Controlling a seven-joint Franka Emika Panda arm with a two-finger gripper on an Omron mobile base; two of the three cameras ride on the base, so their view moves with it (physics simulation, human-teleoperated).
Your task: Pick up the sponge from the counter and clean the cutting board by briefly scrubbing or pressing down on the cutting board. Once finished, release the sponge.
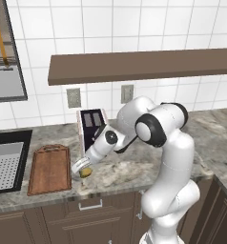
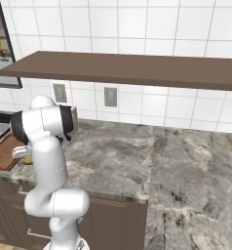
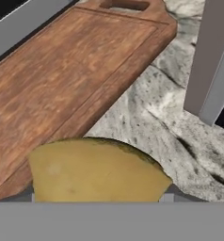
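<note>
The mustard-yellow sponge [image 1: 86,172] sits between the fingers of my gripper [image 1: 82,170], which is shut on it just above the counter [image 1: 134,167]. In the hand view the sponge [image 3: 97,172] bulges up between the two tips. The reddish-brown cutting board [image 1: 50,169] lies flat to the left of the gripper, its handle slot at the far end, and a narrow strip of stone lies between the board and the sponge. In the hand view the board [image 3: 62,80] runs across the upper left. In the right base view a sliver of the sponge [image 2: 28,159] shows beside the arm.
A toaster [image 1: 91,126] stands right behind the gripper, its grey side [image 3: 212,61] close by. The black sink basin [image 1: 5,162] lies left of the board. A brown wall shelf [image 1: 144,64] hangs overhead. The counter runs on to the right.
</note>
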